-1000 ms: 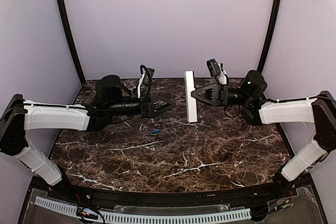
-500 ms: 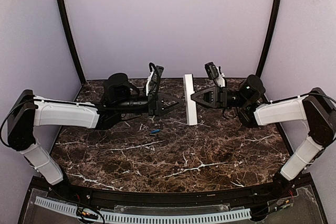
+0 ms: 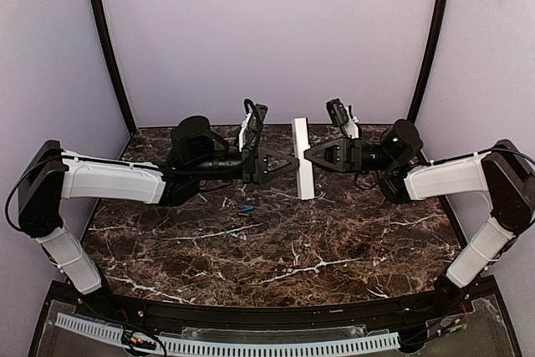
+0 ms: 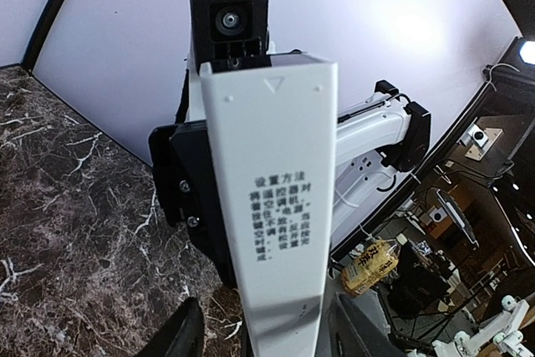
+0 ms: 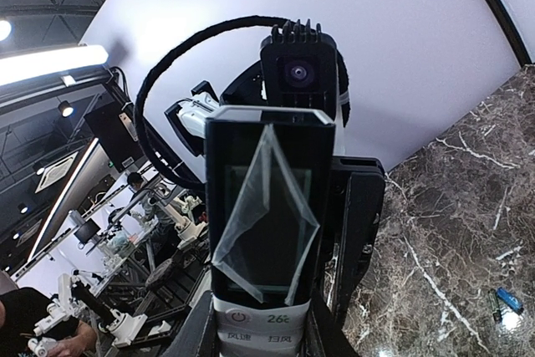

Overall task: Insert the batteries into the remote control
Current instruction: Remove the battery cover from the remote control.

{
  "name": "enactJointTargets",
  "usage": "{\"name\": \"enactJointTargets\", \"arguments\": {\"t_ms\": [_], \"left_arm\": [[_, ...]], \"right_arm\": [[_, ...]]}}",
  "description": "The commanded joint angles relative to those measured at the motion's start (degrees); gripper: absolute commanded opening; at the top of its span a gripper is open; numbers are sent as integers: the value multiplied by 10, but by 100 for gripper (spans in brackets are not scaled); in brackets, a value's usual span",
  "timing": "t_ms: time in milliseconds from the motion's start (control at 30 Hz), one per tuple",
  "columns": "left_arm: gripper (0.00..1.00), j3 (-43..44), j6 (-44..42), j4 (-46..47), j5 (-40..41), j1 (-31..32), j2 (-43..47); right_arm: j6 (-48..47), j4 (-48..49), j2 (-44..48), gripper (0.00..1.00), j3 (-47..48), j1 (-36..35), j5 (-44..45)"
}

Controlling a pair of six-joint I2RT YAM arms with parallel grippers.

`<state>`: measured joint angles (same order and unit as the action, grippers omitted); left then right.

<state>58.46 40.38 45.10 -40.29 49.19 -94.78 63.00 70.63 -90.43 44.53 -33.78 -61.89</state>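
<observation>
ok so a lot of this is cut off or blocked. Both wrist views chop off the bottom end of the remote control (image 3: 303,160), so you never get a proper look at where the fingers meet it. From the top view the remote is a thin white bar seen nearly edge-on, so I can't make out any detail on it there. The left wrist view gets its plain white back, with a small triangle mark and a block of printed text too small for me to read. The right wrist view gets the front: a dark screen with a clear film peeling off, and a row of buttons half cropped at the bottom. Each tool is mostly hidden behind the remote in the other's camera.

Pose-wise, both arms reach out roughly level, off the tabletop (image 3: 334,248). The left arm points toward 3 o'clock and the right toward 9 o'clock, so they meet nose to nose at the remote, which stands upright in the air around 12 o'clock of the tabletop. The right tool (image 3: 310,155) looks clamped on the remote, with its fingers (image 5: 199,336) hugging both long edges. The left tool (image 3: 290,165) is spread, its fingers (image 4: 188,336) either side of the remote with a gap showing on each side. One little blue battery (image 3: 246,209) lies flat on the tabletop around 10 o'clock of its middle, well apart from both tools.
</observation>
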Motion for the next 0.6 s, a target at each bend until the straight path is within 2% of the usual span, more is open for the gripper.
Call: {"name": "enactJointTargets", "arguments": {"t_ms": [0, 200, 433, 567], "left_arm": [[50, 20, 2, 4, -8, 5, -3], [41, 29, 0, -8, -3, 7, -10], [23, 29, 12, 4, -9, 9, -18], [20, 26, 18, 17, -15, 16, -24]], "right_arm": [[-21, -5, 2, 0, -9, 2, 9], [-44, -36, 16, 0, -9, 2, 14], [-42, -33, 17, 0, -11, 3, 21], [-47, -38, 22, 0, -8, 5, 34]]}}
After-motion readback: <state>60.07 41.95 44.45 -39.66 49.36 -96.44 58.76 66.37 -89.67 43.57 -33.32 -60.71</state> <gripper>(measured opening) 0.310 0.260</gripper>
